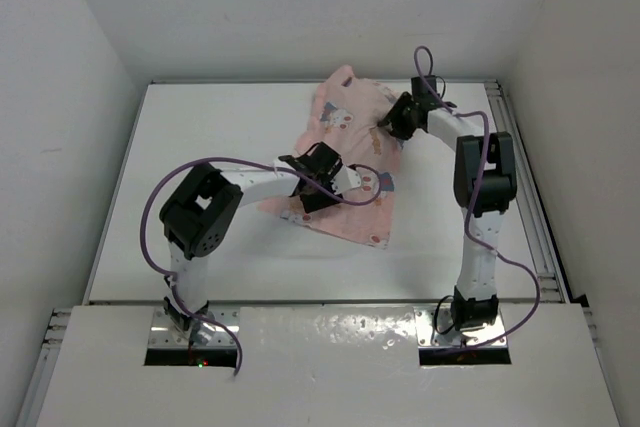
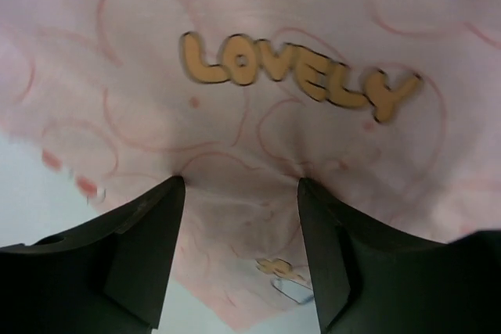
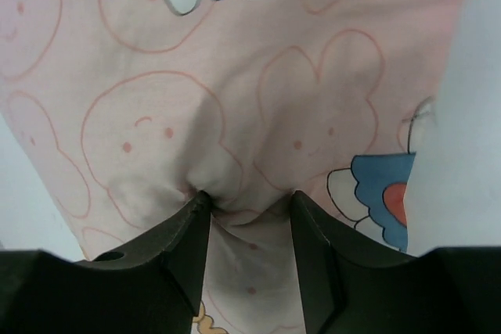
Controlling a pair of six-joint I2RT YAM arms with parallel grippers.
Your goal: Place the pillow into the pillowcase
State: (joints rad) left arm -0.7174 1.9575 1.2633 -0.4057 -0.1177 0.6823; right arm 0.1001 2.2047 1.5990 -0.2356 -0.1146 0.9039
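The pink printed pillowcase (image 1: 350, 212) lies crumpled across the middle and far part of the white table (image 1: 200, 127). The pillow does not show in any view. My left gripper (image 1: 348, 181) is down on the near half of the pillowcase (image 2: 313, 29); in the left wrist view that gripper (image 2: 239, 181) has its jaws apart with the tips pressed into the cloth below an orange "LOVELY" print (image 2: 297, 76). My right gripper (image 1: 384, 129) is down on the far half. In the right wrist view it (image 3: 246, 197) stands open, tips dug into the pillowcase (image 3: 156, 115), which puckers between them.
White walls close the table in at the back and on both sides, with a metal rail (image 1: 530, 197) along the right edge. Purple cables (image 1: 160, 197) loop off both arms. Bare tabletop shows left of the cloth and in front of it.
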